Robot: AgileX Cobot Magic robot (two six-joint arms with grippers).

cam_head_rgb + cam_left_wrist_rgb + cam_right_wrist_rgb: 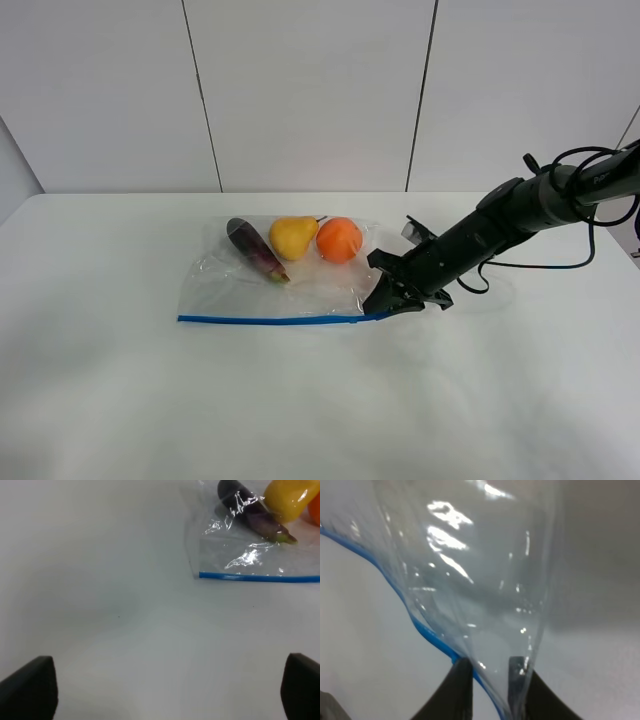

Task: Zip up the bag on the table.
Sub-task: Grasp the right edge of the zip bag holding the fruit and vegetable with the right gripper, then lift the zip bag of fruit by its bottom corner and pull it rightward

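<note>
The clear bag [300, 285] lies on the white table [300, 410], its blue zipper strip [270, 320] along the near edge. An eggplant [255, 248], a yellow pear [293, 236] and an orange [339, 239] show through it. My right gripper [385, 305] is shut on the bag's right end at the zipper. In the right wrist view the plastic [485, 580] sits pinched between the fingers [461, 690]. My left gripper [167, 695] is open and empty over bare table, apart from the bag's left corner [200, 575]. The left arm is out of the exterior view.
A black cable [545, 262] loops off the right arm above the table at the far right. White wall panels [300, 90] stand behind the table's back edge. Bare tabletop [100, 605] surrounds the left gripper.
</note>
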